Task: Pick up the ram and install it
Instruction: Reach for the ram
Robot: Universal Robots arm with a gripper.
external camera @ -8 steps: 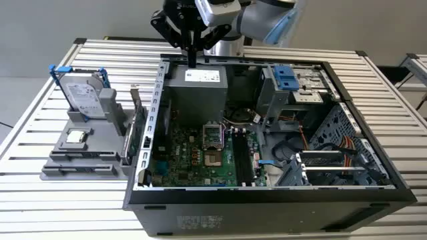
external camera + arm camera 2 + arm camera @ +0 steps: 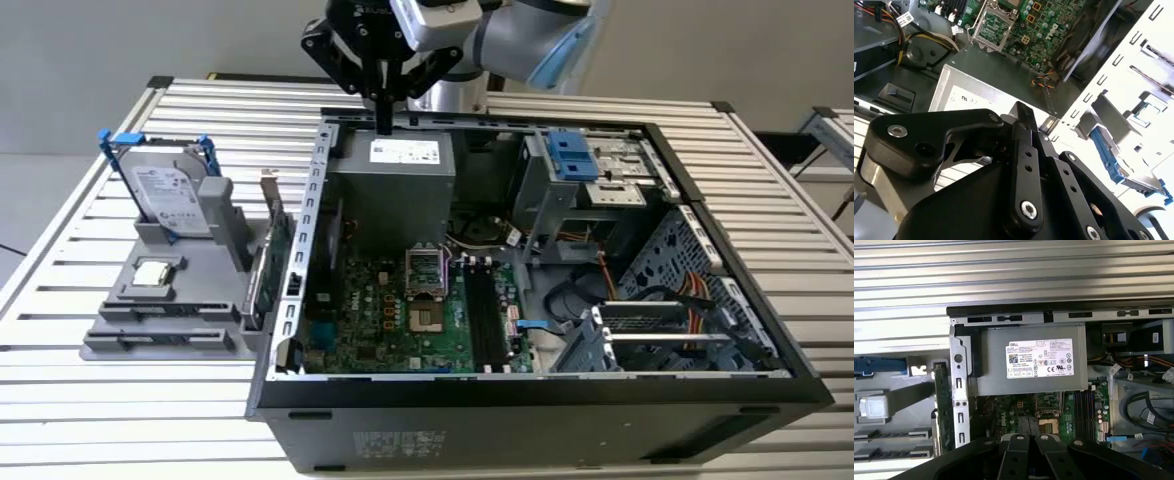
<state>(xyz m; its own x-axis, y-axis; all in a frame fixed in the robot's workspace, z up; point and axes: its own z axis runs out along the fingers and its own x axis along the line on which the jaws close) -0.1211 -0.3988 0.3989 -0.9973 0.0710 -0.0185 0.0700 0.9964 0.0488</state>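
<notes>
My gripper (image 2: 384, 118) hangs over the back edge of the open computer case (image 2: 307, 250), just above the grey power supply (image 2: 394, 175). Its black fingers (image 2: 1023, 131) are pressed together, shut, with nothing between them. The ram is out of view. On the green motherboard (image 2: 387, 310), the dark memory slots (image 2: 478, 315) lie beside the processor socket (image 2: 424, 270). In the first wrist view the power supply (image 2: 1034, 362) lies straight below, with the memory slots (image 2: 1085, 410) farther into the case.
A grey parts holder (image 2: 160, 325) stands on the slatted table at the exterior view's left. It carries a silver hard drive with blue rails (image 2: 171, 195) and an upright green expansion card (image 2: 274, 260). Drive cages (image 2: 587, 170) and cables (image 2: 667, 300) fill the case's other side.
</notes>
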